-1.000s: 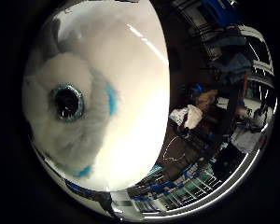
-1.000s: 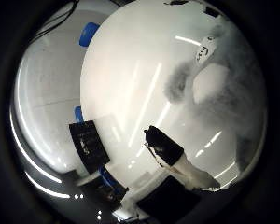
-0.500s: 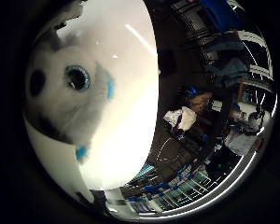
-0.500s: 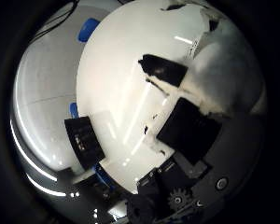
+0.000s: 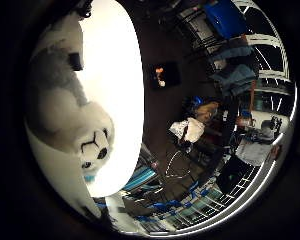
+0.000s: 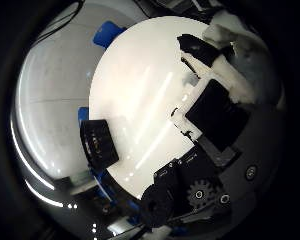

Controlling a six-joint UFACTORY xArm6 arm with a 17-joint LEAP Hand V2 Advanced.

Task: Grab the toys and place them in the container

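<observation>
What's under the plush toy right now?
The white table lies under the plush toy. Where its body meets the tabletop is hidden. The hand curls against the toy.

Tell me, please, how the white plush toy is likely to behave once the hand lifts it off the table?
The plush toy looks furry and stuffed, so it will probably squash and sag rather than stay stiff. It is likely light for its bulk. Its fuzzy surface should resist slipping against the hand, whose fingers curl against it over the white table.
</observation>
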